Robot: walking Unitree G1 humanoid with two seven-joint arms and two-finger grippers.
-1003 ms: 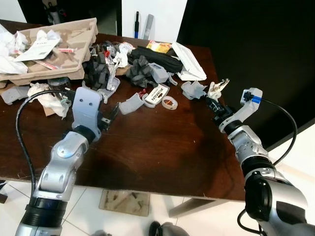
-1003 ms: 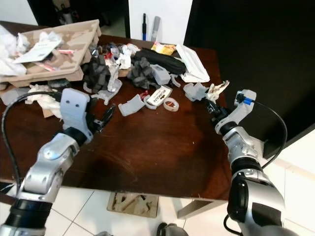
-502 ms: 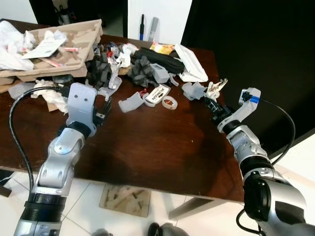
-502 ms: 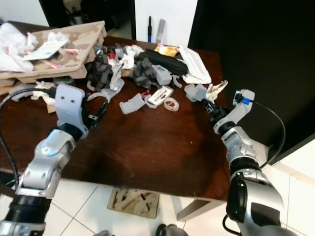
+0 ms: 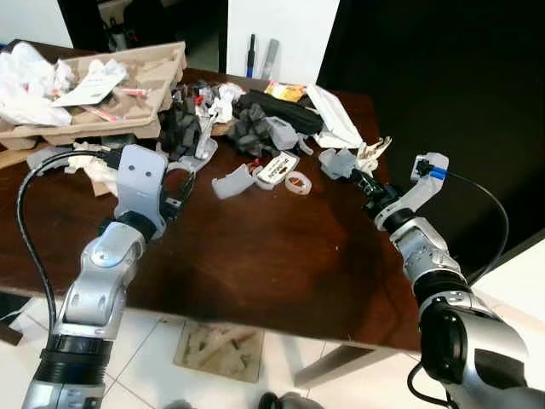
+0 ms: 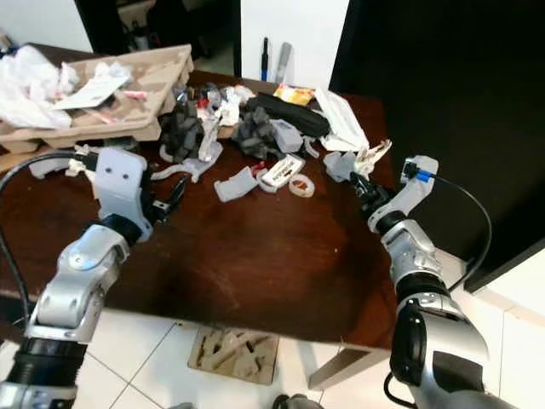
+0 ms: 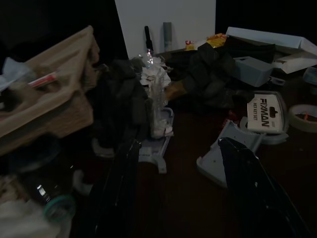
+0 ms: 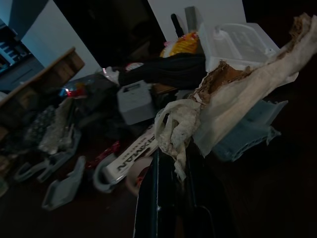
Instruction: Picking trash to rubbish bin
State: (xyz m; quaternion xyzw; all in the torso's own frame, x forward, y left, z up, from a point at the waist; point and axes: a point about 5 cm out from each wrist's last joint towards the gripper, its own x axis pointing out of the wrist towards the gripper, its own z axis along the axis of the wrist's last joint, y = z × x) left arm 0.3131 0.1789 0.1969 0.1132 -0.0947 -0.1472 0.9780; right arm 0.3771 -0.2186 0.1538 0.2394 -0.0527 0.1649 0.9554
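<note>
Since a second ago the left gripper (image 5: 180,198) has drawn back from the grey curved plastic piece (image 5: 232,181) and now hovers over the dark brown wooden table (image 5: 272,256), its two black fingers (image 7: 124,178) spread apart with nothing between them. The right gripper (image 5: 364,181) has barely shifted; its fingers are pinched together on a crumpled beige scrap of torn paper (image 8: 233,106), held just above the table's far right edge. Just beside that scrap lies a pale blue-grey plastic fragment (image 5: 336,162), and behind it a white moulded tray lid (image 5: 328,109). Toward the table's middle sit a white FIXMAN-labelled packet (image 7: 264,117) and a small roll of clear tape (image 5: 295,181), near each other. Dark grey foam clumps (image 5: 180,129) stand further back, beside what seems to be a black pouch (image 5: 277,104), though it is dim. A brown moulded cardboard tray (image 5: 128,81) full of white crumpled paper (image 5: 30,72) fills the far left corner.
</note>
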